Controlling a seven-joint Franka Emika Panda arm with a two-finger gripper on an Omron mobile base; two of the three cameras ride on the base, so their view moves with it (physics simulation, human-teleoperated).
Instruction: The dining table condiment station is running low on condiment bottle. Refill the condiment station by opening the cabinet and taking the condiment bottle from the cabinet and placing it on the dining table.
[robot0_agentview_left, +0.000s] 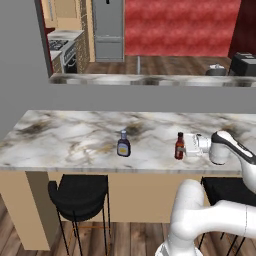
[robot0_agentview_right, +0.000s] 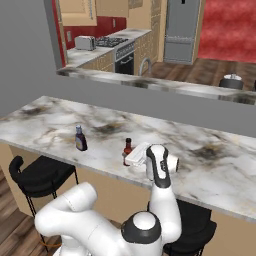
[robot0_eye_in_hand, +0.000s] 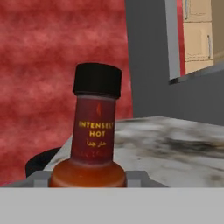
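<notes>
The small slim dark-red glass hot-sauce bottle (robot0_agentview_left: 179, 146) with its black cap stands upright on the white-grey marble bench (robot0_agentview_left: 75, 130), near its front edge and right of a squat dark bottle (robot0_agentview_left: 123, 144) with a pale label. The claw (robot0_agentview_left: 188, 146) sits around the bottle's lower body; whether it grips or has let go I cannot tell. The bottle looks light, rigid, smooth and likely slippery, tippy on its narrow base; the wider belly seems the safest hold. Its label reads "INTENSELY HOT".

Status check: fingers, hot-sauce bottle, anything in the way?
Fingers flank the condiment bottle, grip unconfirmed. Bottle upright on dining table. Dark bottle stands apart, left.
</notes>
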